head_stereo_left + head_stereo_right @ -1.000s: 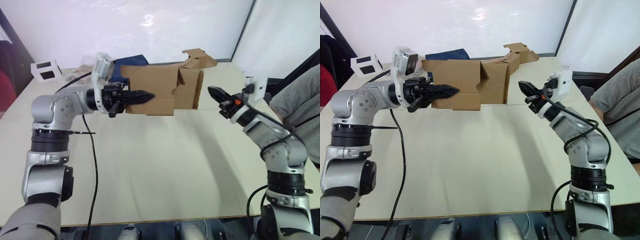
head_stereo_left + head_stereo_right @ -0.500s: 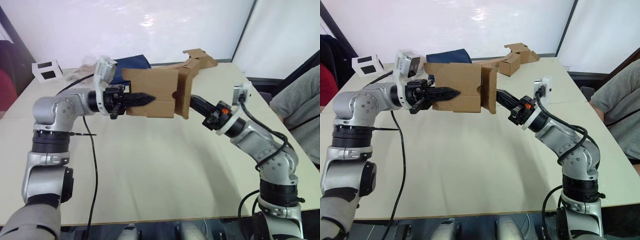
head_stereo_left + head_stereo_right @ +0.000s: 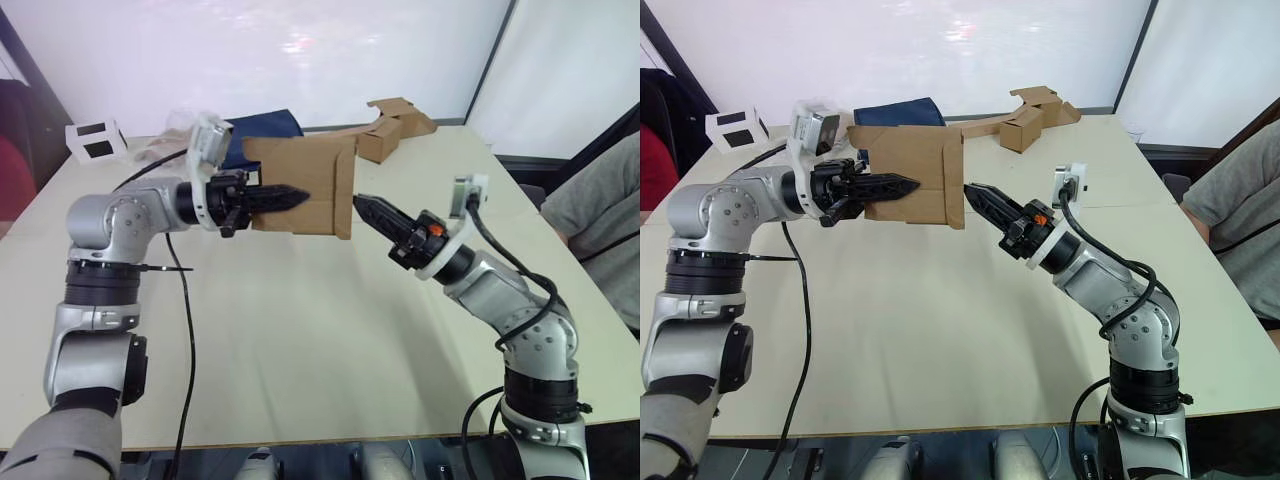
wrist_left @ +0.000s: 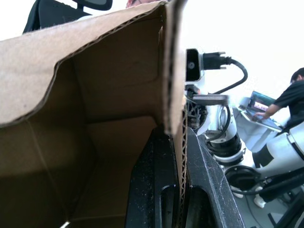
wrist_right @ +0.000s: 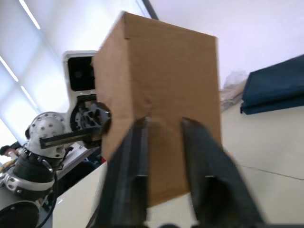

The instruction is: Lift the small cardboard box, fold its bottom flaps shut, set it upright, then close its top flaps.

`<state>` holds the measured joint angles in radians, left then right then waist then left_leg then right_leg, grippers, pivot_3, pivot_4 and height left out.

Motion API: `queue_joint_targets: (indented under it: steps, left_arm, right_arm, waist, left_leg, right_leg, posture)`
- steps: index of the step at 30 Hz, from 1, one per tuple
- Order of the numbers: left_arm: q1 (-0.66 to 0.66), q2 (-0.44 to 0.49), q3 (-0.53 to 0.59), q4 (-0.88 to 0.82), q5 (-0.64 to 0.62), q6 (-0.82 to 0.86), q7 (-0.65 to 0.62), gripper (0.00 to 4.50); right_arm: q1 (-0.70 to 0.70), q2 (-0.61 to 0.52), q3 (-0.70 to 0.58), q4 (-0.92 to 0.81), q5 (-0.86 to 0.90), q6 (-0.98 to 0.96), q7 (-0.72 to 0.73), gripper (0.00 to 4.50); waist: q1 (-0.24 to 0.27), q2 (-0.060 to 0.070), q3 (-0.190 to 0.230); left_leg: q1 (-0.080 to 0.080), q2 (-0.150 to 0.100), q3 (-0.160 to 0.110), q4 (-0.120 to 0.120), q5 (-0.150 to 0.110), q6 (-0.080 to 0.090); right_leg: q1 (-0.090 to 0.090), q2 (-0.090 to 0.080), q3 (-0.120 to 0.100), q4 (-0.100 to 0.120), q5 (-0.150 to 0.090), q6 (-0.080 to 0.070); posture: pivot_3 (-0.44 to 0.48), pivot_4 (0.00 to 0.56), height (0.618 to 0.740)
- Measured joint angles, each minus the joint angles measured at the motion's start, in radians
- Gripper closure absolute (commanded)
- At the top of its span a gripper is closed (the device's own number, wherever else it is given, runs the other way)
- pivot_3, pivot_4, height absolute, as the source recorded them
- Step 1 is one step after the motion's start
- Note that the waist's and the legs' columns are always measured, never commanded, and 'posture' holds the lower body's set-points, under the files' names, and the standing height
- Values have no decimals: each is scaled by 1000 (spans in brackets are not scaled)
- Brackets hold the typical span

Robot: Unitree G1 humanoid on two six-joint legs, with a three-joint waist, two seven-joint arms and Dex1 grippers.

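The small cardboard box [image 3: 300, 180] hangs sideways above the table, plain brown. My left gripper [image 3: 298, 194] is shut on its near side wall; in the left wrist view that wall [image 4: 179, 142] runs between the two black fingers. The bottom flaps [image 3: 345, 195] at the box's right end lie folded flat across the opening. My right gripper [image 3: 362, 203] points at that end, its tip just short of the flap. The right wrist view has its fingers [image 5: 135, 166] apart, with the box [image 5: 161, 99] beyond them. The top flaps at the left end are hidden behind my left hand.
Joined brown cardboard pieces [image 3: 395, 120] lie at the table's back right. A dark blue folded item [image 3: 265, 127] sits behind the box, and a white box with black squares [image 3: 97, 140] at the back left. A person [image 3: 600, 215] sits at the right edge. A black cable [image 3: 188, 320] crosses the table [image 3: 300, 340].
My right gripper has swept left from the table's right side to the box's right end. The flap that stuck out there is now folded flat. The left arm has held still.
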<state>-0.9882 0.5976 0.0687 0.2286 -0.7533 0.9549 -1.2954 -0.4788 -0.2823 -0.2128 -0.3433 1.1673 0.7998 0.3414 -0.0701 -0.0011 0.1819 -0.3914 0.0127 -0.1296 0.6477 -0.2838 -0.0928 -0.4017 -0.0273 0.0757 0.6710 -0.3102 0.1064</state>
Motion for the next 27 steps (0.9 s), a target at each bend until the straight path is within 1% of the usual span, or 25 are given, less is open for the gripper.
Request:
queue_joint_targets:
  steps: [4, 8, 12, 14, 15, 17, 18, 27]
  left_arm:
    - [0, 0, 1, 2, 0, -1, 7, 4500]
    - [0, 0, 2, 4, 0, 0, 12, 4500]
    - [0, 0, 2, 4, -1, 0, 16, 4500]
    - [0, 0, 2, 4, -1, 0, 17, 4500]
    - [0, 0, 2, 4, -1, 0, 17, 4500]
    - [0, 0, 2, 4, -1, 0, 18, 4500]
    - [0, 0, 2, 4, -1, 0, 18, 4500]
    - [0, 0, 2, 4, -1, 0, 18, 4500]
  right_arm:
    - [10, 33, -14, 15, 110, 5, -25, 2418]
    - [40, 63, -26, 15, 179, -1, -58, 2418]
    - [75, 73, -24, 15, 203, -5, -79, 2418]
    - [77, 74, -21, 15, 203, -11, -82, 2929]
    - [77, 75, -20, 15, 203, -13, -83, 3066]
    - [79, 77, -13, 15, 202, -20, -83, 3900]
    - [82, 78, -10, 15, 202, -23, -83, 4249]
    - [86, 88, 8, 15, 194, -53, -91, 4249]
  waist:
    - [0, 0, 0]
    - [1, 0, 0]
    - [0, 0, 0]
    - [0, 0, 0]
    - [0, 0, 0]
    - [-1, 0, 0]
    - [-1, 0, 0]
    - [0, 0, 0]
  left_leg:
    - [0, 0, 0, 0, 0, 0]
    - [0, 0, 0, 0, 0, 0]
    - [0, 0, 0, 0, 0, 0]
    - [0, 0, 0, 0, 0, 0]
    - [0, 0, 0, 0, 0, 0]
    - [0, 0, 0, 0, 0, 0]
    - [0, 0, 0, 0, 0, 0]
    - [0, 0, 0, 0, 0, 0]
  right_leg:
    - [0, 0, 0, 0, 0, 0]
    - [0, 0, 0, 0, 0, 0]
    - [0, 0, 0, 0, 0, 0]
    - [0, 0, 0, 0, 0, 0]
    - [0, 0, 0, 0, 0, 0]
    - [0, 0, 0, 0, 0, 0]
    - [0, 0, 0, 0, 0, 0]
    - [0, 0, 0, 0, 0, 0]
  posture:
    - [0, 150, 740]
    - [0, 150, 740]
    - [0, 150, 740]
    - [0, 150, 740]
    - [0, 150, 740]
    - [0, 150, 740]
    - [0, 150, 740]
    - [0, 150, 740]
